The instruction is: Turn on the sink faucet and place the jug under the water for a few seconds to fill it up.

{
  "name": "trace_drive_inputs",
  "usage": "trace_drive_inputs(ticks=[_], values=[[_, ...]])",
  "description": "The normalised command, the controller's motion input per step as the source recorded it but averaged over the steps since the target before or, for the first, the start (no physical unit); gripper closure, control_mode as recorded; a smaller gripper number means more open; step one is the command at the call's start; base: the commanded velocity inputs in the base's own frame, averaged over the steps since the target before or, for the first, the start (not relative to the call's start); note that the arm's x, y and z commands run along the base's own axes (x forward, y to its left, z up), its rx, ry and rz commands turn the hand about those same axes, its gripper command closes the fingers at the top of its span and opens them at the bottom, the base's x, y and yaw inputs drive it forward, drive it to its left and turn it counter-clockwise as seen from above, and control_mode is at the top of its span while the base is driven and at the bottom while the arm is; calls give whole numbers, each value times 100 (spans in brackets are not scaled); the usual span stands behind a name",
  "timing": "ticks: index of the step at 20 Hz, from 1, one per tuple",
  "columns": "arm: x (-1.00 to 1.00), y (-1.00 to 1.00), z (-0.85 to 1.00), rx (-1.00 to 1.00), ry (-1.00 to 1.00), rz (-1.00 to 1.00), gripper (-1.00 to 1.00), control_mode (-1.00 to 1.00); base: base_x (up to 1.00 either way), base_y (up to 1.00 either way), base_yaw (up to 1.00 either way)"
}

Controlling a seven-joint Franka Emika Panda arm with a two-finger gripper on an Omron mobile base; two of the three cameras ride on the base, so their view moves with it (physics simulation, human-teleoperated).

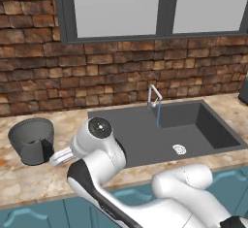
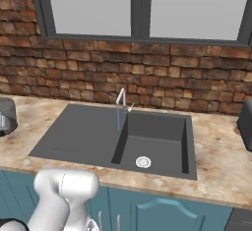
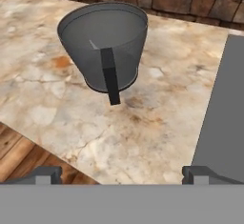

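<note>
On the tabletop, left of the sink: the jug (image 3: 106,46) stands upright on the marble tabletop (image 3: 157,118), well apart from the sink (image 1: 193,125), its black handle (image 3: 110,75) facing your camera.
Water: already running, a thin blue stream (image 1: 158,114) falling from the sink faucet (image 1: 154,95) onto the drainboard beside the basin.
End effector: the end effector (image 3: 121,174) hangs short of the jug, jaws spread wide, nothing between them.
Handling: you should expect a rigid, empty, light vessel now, and a noticeably heavier one once filled.
Where to hold: take the handle, or pinch the near wall over the rim; the tapered body looks too wide and smooth to span.
Risk: a nudge could slide it along the tabletop.
</note>
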Motion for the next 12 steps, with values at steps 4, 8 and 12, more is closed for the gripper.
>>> trace_drive_inputs(ticks=[4,8,12], values=[[1,6,-2,-1,0,0,-100,-100,0,0,0],[2,6,0,0,1,0,-100,-100,0,0,0],[14,21,0,-2,8,0,-100,-100,0,0,0]])
